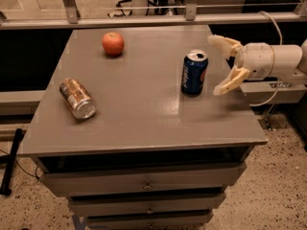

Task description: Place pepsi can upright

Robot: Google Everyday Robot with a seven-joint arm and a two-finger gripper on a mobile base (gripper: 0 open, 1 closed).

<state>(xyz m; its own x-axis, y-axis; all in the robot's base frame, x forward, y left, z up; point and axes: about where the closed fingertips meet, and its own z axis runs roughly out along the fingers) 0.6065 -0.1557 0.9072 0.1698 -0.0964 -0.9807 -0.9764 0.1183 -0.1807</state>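
Note:
The pepsi can (194, 73), dark blue with white lettering and a silver top, stands upright on the grey table (144, 104), right of the middle. My gripper (223, 63) is just to the right of the can, open and empty. Its cream fingers (229, 82) spread apart and are clear of the can. The white arm comes in from the right edge.
A bronze-brown can (77, 98) lies on its side near the table's left edge. A red apple (113, 43) sits at the back left. The table has drawers below. A metal rail runs behind the table, and a cable hangs at the right.

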